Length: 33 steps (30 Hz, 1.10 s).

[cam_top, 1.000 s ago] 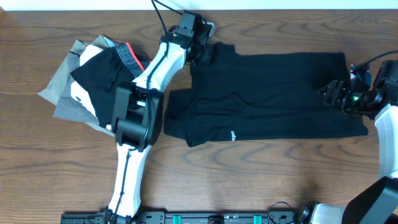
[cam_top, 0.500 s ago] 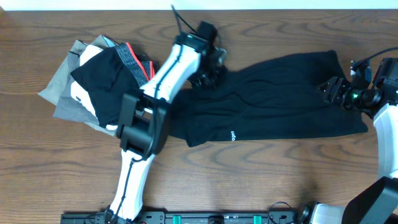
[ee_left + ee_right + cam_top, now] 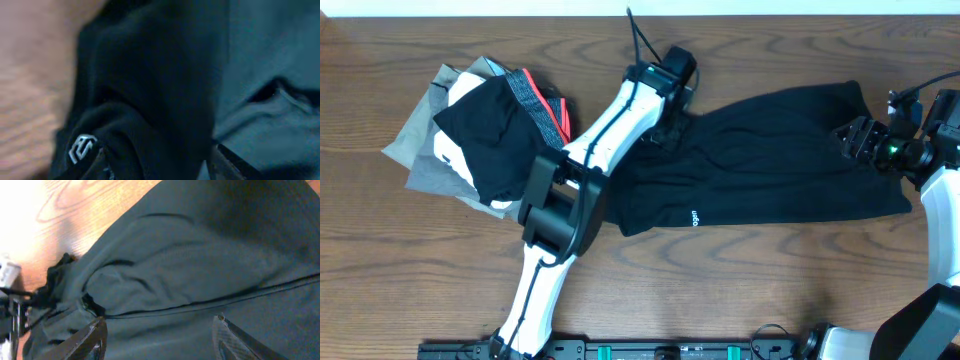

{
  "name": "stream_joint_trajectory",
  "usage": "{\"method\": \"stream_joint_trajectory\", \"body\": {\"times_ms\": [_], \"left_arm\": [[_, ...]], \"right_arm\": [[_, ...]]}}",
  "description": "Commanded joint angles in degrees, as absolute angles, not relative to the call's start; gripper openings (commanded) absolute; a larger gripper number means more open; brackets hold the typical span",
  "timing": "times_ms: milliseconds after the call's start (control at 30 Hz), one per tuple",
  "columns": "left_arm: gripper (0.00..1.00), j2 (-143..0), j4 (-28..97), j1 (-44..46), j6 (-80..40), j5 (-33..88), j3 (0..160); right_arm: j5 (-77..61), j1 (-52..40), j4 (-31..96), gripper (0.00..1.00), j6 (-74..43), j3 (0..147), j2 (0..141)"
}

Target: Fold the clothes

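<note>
The clothes, a black short-sleeved shirt point(image 3: 770, 160), lie across the middle and right of the wooden table, with small white lettering point(image 3: 695, 217) near the front edge. The shirt's upper left part is bunched and pulled inward. My left gripper point(image 3: 670, 118) sits over that bunch. In the left wrist view its jaws point(image 3: 165, 162) stand apart with a dark fold between them, and a small white logo point(image 3: 81, 148) lies beside the left finger. My right gripper point(image 3: 852, 140) hovers at the shirt's right end. It is open point(image 3: 160, 335) over smooth fabric with a seam line.
A pile of other garments lies at the left: black shorts point(image 3: 485, 125) with a grey and red-orange waistband point(image 3: 542, 103), on top of grey and white pieces point(image 3: 425, 150). Bare wood point(image 3: 770, 290) runs along the front. The left arm's cable point(image 3: 642, 40) rises at the back.
The left gripper carried the shirt's upper left corner right and inward, bunching that edge, and its jaws have now parted. The right gripper has hardly moved.
</note>
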<state>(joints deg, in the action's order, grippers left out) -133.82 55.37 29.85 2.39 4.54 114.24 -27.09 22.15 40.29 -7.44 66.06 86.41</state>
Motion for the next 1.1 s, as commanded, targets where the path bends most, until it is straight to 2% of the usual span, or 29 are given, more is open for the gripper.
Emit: {"method": "stream_joint_trajectory", "body": {"times_ms": [0, 133, 333, 433, 533, 633, 700, 800, 933, 1067], "left_arm": [[0.59, -133.4, 53.2, 28.3, 4.5, 1.7, 114.5], [0.60, -133.4, 51.2, 27.1, 4.6, 2.8, 114.5], [0.59, -133.2, 57.7, 27.4, 4.3, 8.1, 114.5], [0.50, -132.1, 62.0, 28.0, 4.3, 11.0, 114.6], [0.49, -129.7, 65.0, 28.8, 4.3, 10.9, 114.6], [0.50, -126.7, 64.4, 28.8, 4.3, 10.4, 114.6], [0.58, -124.9, 62.5, 28.4, 4.3, 7.6, 114.6], [0.64, -124.0, 58.5, 27.4, 5.9, 5.3, 114.6], [0.71, -125.8, 53.2, 25.5, 7.1, 5.5, 114.6], [0.73, -130.3, 48.7, 23.5, 9.5, 10.9, 114.6]], "right_arm": [[-27.2, 21.3, 40.1, 0.66, -8.3, 67.0, 86.3], [-27.2, 21.3, 40.1, 0.66, -8.3, 67.0, 86.4], [-27.1, 21.3, 39.2, 0.67, -8.3, 67.0, 86.9], [-27.1, 21.3, 38.4, 0.68, -8.3, 67.0, 87.4], [-26.8, 21.3, 37.9, 0.68, -8.3, 67.0, 87.8], [-26.7, 21.3, 37.2, 0.69, -8.3, 67.0, 87.9], [-26.7, 21.3, 37.0, 0.69, -8.3, 67.0, 87.9], [-26.7, 21.3, 36.9, 0.69, -8.3, 67.0, 87.9], [-26.7, 21.3, 36.9, 0.69, -8.3, 67.0, 87.9], [-26.8, 21.3, 37.0, 0.69, -8.3, 67.0, 87.9]]}}
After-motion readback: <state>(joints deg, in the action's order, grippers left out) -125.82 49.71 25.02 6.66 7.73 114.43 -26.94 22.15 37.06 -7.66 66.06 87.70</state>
